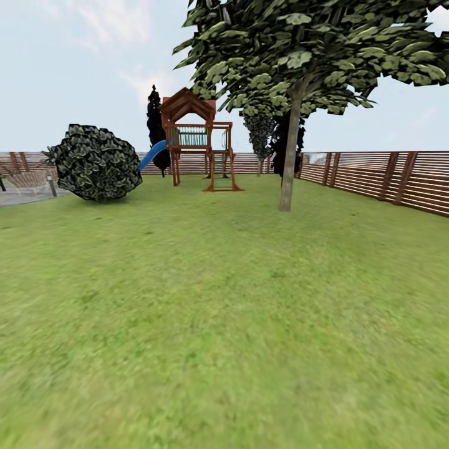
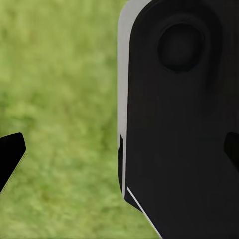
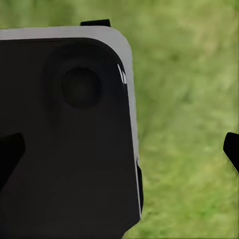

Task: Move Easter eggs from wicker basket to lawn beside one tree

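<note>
Travel looks the step in hand, lawn (image 1: 224,324) stretching to the grey-trunked tree (image 1: 288,162), both claws spread, empty; next comes finding the wicker basket.

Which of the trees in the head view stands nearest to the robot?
The tree with the pale grey-beige trunk, right of the play tower. The darker trees stand farther back, near the fence.

lawn (image 1: 224,324), tree (image 1: 287,168), bush (image 1: 95,163), play tower (image 1: 198,140)
</note>
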You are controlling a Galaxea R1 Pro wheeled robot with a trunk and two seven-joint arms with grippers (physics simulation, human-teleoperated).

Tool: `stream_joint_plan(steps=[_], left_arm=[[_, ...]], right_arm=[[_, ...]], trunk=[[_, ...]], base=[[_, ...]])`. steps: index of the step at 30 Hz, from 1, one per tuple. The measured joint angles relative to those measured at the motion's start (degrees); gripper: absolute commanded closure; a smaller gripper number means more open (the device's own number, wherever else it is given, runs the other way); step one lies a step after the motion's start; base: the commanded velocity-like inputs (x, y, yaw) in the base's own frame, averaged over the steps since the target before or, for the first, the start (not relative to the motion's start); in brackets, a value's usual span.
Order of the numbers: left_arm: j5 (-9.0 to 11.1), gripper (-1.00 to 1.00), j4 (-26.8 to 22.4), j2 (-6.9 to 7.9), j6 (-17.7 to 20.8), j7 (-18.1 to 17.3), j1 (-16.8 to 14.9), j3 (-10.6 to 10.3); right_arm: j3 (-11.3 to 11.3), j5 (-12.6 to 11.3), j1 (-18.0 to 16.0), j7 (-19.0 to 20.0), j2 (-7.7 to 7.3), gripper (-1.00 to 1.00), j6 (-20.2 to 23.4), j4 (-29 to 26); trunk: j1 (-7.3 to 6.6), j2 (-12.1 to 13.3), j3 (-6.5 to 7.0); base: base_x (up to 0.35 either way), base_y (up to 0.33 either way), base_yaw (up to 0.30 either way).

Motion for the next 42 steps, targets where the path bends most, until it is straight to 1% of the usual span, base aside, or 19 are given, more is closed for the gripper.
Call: stream_joint_plan(steps=[42], left_arm=[[0.0, -1.0, -0.01, 0.0, 0.0, 0.02, 0.0, 0.0]], right_arm=[[0.08, 0.0, 0.0, 0.0, 0.06, -1.0, 0.0, 0.03]], trunk=[[0.0, 0.0, 0.0]], base=[[0.325, 0.0, 0.0]])
